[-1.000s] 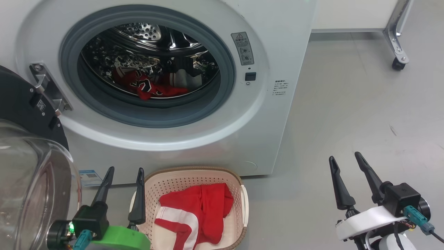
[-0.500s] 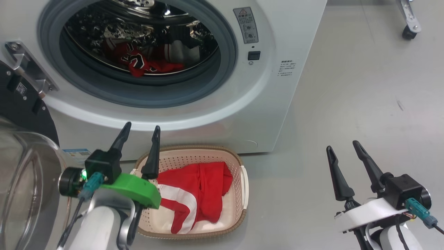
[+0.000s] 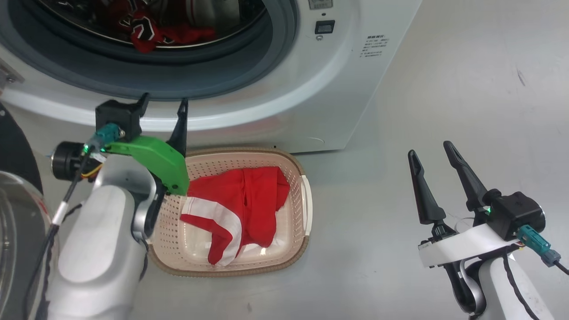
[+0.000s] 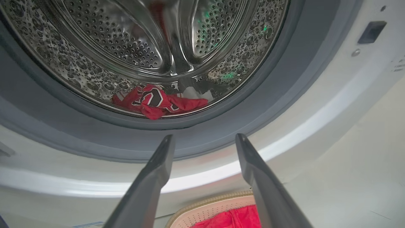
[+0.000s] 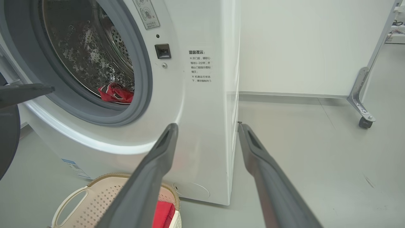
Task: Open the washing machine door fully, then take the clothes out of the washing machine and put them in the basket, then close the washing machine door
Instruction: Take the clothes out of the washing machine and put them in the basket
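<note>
The washing machine (image 3: 311, 89) stands with its door (image 3: 13, 146) swung wide to the left, glass bowl (image 3: 13, 249) facing me. A red piece of the clothes (image 4: 155, 101) lies at the bottom front of the steel drum, also seen in the head view (image 3: 146, 31). On the floor before the machine the basket (image 3: 240, 151) holds a red and white jersey (image 3: 240, 200). My left gripper (image 3: 164, 100) is open and empty above the basket's far left corner, pointing at the drum's lower grey ring (image 4: 205, 136). Off to the right, my right gripper (image 3: 429, 149) hangs open and empty over the floor.
Grey floor (image 3: 444, 89) stretches to the right of the machine. A metal frame leg with a caster (image 5: 364, 117) stands at the far right by a white wall panel. The open door takes up the room left of my left arm.
The head camera has tilted down, so the whole picture has shifted up. My left arm has moved forward and down, carrying its open gripper from beside the basket to the drum's lower rim. The right gripper has shifted a little and come lower.
</note>
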{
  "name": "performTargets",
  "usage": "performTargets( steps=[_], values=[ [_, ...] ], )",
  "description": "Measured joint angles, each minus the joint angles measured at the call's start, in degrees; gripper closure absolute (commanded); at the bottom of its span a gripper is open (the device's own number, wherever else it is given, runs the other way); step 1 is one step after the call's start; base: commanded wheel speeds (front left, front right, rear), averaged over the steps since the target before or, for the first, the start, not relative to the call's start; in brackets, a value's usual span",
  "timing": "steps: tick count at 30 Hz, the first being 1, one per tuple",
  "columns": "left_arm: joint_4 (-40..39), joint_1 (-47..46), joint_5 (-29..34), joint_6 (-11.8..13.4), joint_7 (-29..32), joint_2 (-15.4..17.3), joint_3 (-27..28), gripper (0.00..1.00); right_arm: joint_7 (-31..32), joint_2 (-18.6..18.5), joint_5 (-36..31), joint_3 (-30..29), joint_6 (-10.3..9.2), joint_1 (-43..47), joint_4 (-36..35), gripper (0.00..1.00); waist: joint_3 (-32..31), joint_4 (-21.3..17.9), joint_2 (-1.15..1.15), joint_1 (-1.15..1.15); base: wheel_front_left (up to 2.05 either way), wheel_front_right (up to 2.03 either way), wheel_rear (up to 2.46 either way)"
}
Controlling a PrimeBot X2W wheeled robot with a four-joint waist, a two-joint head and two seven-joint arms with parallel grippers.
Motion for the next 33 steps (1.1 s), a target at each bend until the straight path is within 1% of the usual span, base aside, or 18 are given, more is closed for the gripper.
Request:
performTargets(
  steps=[11, 16, 24, 27, 33],
  values=[
    [5.3, -14.1, -0.5, -0.4, 8.2, 3.7, 3.6, 0.0, -0.5, 0.6, 1.0, 3.2, 0.47, -3.9, 0.0, 0.0, 7.4, -3.7, 0.0, 0.0, 0.0, 0.0, 0.0],
    [7.0, -20.0, -0.5, -0.2, 11.4, 6.9, 5.2, 0.0, -0.7, 0.7, 1.4, 4.7, 0.48, -5.9, 0.1, 0.0, 10.5, -5.7, 0.0, 0.0, 0.0, 0.0, 0.0],
    [9.3, -27.4, 3.1, -0.2, 15.8, 13.0, 5.1, 0.0, -1.1, 1.5, 3.6, 7.2, 0.49, -7.8, 0.8, 0.0, 15.1, -8.7, 0.0, 0.01, 0.0, 0.0, 0.0],
    [10.2, -29.3, 4.0, -0.2, 17.3, 14.3, 4.9, 0.0, -1.5, 1.5, 3.9, 7.8, 0.49, -8.6, 1.2, 0.0, 16.7, -9.9, 0.0, 0.01, 0.0, 0.0, 0.0],
    [12.2, -32.1, 4.8, -0.2, 19.6, 15.6, 4.4, 0.0, -1.5, 1.6, 4.8, 8.3, 0.49, -10.7, 1.7, 0.0, 19.5, -12.0, 0.0, 0.01, 0.0, 0.0, 0.0]
  ],
)
